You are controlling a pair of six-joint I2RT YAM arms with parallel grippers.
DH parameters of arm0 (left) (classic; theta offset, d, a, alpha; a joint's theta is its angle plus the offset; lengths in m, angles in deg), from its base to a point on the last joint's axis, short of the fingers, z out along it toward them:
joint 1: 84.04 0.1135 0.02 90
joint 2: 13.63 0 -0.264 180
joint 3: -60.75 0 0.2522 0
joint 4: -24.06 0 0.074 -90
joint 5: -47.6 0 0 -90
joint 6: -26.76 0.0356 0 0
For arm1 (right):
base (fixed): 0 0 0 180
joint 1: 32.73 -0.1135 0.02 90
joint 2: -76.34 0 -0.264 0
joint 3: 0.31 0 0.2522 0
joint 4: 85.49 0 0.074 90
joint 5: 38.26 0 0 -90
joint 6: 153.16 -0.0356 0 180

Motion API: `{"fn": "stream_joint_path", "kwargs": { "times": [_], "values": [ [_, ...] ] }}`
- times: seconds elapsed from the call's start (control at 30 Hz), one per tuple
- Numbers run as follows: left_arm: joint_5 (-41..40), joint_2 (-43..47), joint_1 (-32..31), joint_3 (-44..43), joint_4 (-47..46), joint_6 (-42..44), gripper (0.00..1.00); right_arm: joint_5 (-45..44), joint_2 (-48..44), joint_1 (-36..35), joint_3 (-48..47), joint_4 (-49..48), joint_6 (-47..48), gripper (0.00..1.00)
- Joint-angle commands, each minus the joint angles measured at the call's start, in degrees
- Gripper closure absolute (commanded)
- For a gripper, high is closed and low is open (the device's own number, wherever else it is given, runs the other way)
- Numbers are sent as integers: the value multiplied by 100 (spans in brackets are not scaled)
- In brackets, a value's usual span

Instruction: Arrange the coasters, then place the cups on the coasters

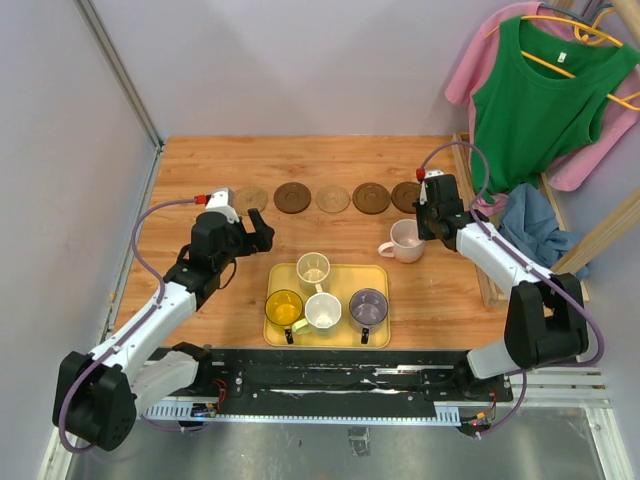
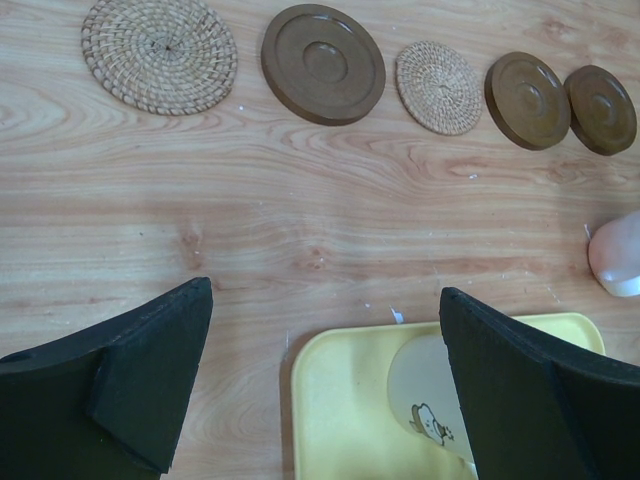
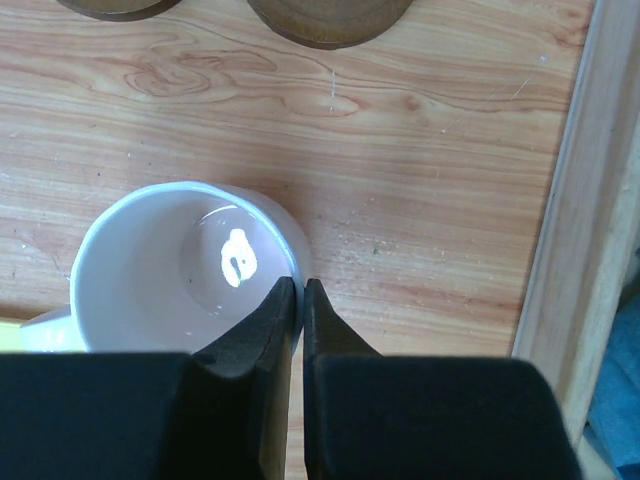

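Right pincer (image 3: pixel 301 288) clenched on pink mug (image 3: pixel 140 280) rim, mug upright, handle toward tray (image 1: pixel 350 277), left pincer (image 2: pixel 325 290) released

The pink cup (image 2: pixel 620 255) is cut by the left wrist view's right edge.

place: robot test cell | cues: plain partition walls (image 1: pixel 300 60), metal mounting rail (image 1: pixel 350 385)

Three dark coasters (image 2: pixel 323 64), two woven coasters (image 2: pixel 159 54), five cups (image 1: pixel 313 268), one yellow tray (image 1: pixel 350 279)
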Motion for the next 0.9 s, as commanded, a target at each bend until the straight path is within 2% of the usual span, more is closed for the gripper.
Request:
{"fn": "stream_joint_path", "kwargs": {
  "times": [0.0,0.07,0.13,0.2,0.27,0.37,0.5,0.67,0.87],
  "values": [
    [5,-65,-28,47,-161,-12,0,295,109,208,86,-245,-236,99],
    [6,-82,-26,48,-162,-14,0,248,92,208,112,-210,-294,91],
    [13,-99,-27,41,-181,-14,0,226,27,208,132,-147,-342,66],
    [20,-122,-27,54,-188,-15,0,135,-86,213,177,-96,-399,52],
    [43,-150,-29,49,-205,-20,0,14,-209,210,209,-21,-453,42],
    [78,-184,-30,70,-233,-29,0,-155,-462,185,269,73,-574,33],
    [119,-189,-30,97,-274,-43,0,-679,-961,-182,276,159,-803,27],
    [182,-206,-30,102,-318,-40,0,-1626,-1324,-1341,169,132,-1124,22],
    [241,-191,-30,150,-355,-64,0,-2419,-455,-2191,-531,568,-1266,25]
  ]
}}
